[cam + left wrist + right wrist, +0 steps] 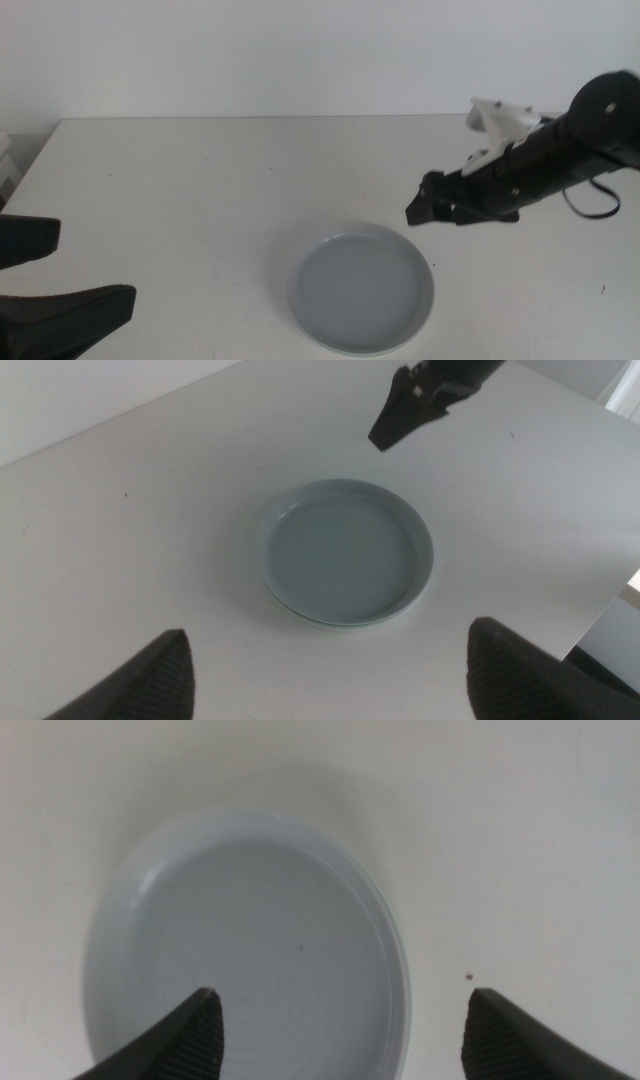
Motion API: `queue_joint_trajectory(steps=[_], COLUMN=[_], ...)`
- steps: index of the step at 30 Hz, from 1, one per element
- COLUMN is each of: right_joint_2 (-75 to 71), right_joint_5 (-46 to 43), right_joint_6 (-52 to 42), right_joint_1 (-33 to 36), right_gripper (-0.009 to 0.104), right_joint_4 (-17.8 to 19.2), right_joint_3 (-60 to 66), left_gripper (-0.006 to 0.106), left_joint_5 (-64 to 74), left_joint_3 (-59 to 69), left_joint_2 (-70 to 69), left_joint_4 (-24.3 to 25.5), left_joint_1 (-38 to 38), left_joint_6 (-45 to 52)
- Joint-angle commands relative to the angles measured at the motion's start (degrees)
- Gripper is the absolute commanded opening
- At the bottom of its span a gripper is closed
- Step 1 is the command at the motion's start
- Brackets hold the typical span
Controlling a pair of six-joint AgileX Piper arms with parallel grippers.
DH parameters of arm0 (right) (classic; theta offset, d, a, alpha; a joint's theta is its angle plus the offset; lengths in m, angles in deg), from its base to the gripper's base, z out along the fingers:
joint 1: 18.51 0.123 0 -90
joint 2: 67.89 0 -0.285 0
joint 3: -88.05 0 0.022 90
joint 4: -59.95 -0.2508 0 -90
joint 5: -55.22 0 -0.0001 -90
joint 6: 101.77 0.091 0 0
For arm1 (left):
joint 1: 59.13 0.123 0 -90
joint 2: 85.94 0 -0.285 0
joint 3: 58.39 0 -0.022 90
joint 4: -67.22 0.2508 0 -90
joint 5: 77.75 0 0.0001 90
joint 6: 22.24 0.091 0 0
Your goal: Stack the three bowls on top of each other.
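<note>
The bowls (362, 290) are seen nested in one pile on the counter (200, 190), with both the right gripper (432, 207) just beside them and the waiting left gripper (45, 285) spread apart, so any withdrawal is best made upward, clear of the rim.

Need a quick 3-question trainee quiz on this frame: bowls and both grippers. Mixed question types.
1. True or false: the right gripper is holding a bowl.
2. The bowls are: A) spread across the table, B) in one stack, C) off the table.
3. Fill in: the left gripper waits at the middle view's bottom ____ corner.

Key:
1. False. It hangs above the table beside the stack, jaws open and empty.
2. B. A second rim shows under the top bowl.
3. Left. Jaws open.
</note>
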Motion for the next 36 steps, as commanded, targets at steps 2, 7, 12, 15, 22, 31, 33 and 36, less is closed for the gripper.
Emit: queue_joint_trajectory(steps=[2, 7, 12, 15, 22, 31, 33, 36], right_joint_2=[-4.3, -5.7, -7.2, -8.4, -10.0, -12.3, -12.4, -12.4], right_joint_5=[3.0, 6.8, 9.8, 11.3, 13.1, 14.4, 14.5, 14.8], right_joint_6=[-0.7, -0.8, -2.0, -2.2, -3.7, -3.7, -3.7, -3.4], right_joint_1=[-2.1, -5.1, -9.4, -12.5, -13.2, -13.2, -13.2, -13.2], right_gripper=[0.061, 0.061, 0.061, 0.061, 0.06, 0.059, 0.059, 0.059], right_joint_4=[-0.5, -0.1, -0.3, -0.5, -0.7, 0.6, 0.9, 2.5], right_joint_3=[-4.5, -7.0, -9.6, -10.0, -10.0, -10.0, -10.0, -10.0], left_gripper=[0.105, 0.105, 0.105, 0.105, 0.105, 0.105, 0.105, 0.105], left_joint_5=[-3.9, -2.8, 7.9, 12.9, 12.5, 4.5, 1.7, -3.1], left_joint_3=[-1.4, -2.4, -7.3, -11.7, -20.9, -26.8, -27.2, -27.2], left_joint_2=[0.3, 2.2, 7.4, 9.8, 17.5, 33.1, 36.1, 39.0], left_joint_4=[0.6, 7.3, 25.1, 29.3, 28.5, 17.4, 12.1, 3.0], left_joint_1=[-0.4, -0.3, -0.3, -0.3, -0.3, 4.8, 8.9, 16.7], left_joint_6=[-0.4, -6.2, -19.9, -20.4, -17.4, -10.5, -6.8, 0.0])
